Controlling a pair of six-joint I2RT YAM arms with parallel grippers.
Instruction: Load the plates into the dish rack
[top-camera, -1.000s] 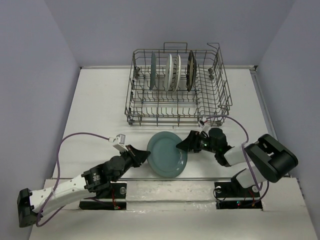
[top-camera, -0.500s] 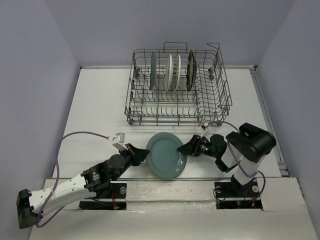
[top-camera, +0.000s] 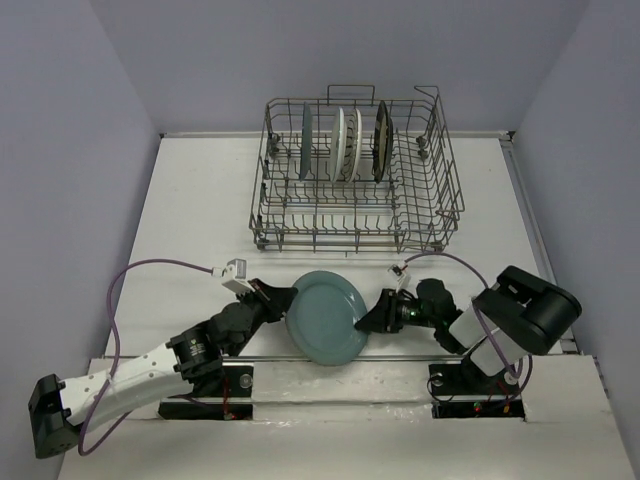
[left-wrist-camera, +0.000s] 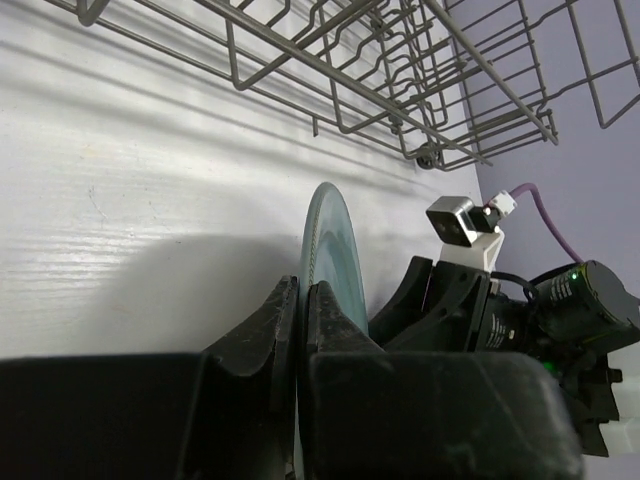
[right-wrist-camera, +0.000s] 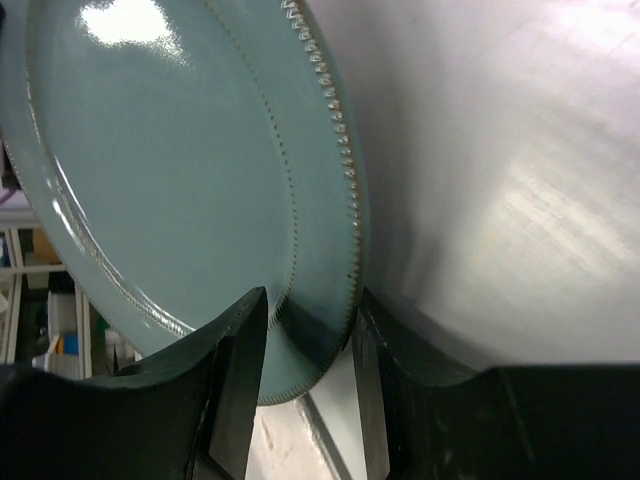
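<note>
**A:** Four plates (top-camera: 340, 145) stand on edge between the tines of the grey wire dish rack (top-camera: 440, 190). The teal-grey plate (top-camera: 325, 320) is out in front of it, close to the near edge of the worktop (top-camera: 200, 220), tilted up between the two arms.

**B:** Who has it?

**A:** The left gripper (top-camera: 275, 300) is clenched on the left rim, jaws pinched flat on either side of the edge. The right gripper (top-camera: 372, 318) straddles the opposite rim, one finger over the face and one behind. Whether it has bitten down, I cannot tell.

**B:** How will it handle?

**A:** My guess is glazed ceramic: stiff, fairly heavy for a thin rim pinch, and slick, since the face is glossy with a bright highlight. A row of small raised beads runs round the rim and may give the pads some purchase. It is brittle too, so a knock against the wire could chip it.

**B:** Best hold?

**A:** Deep over the rim, on opposite sides, so it cannot swing. Then lower it edge-first into a free slot.
</note>
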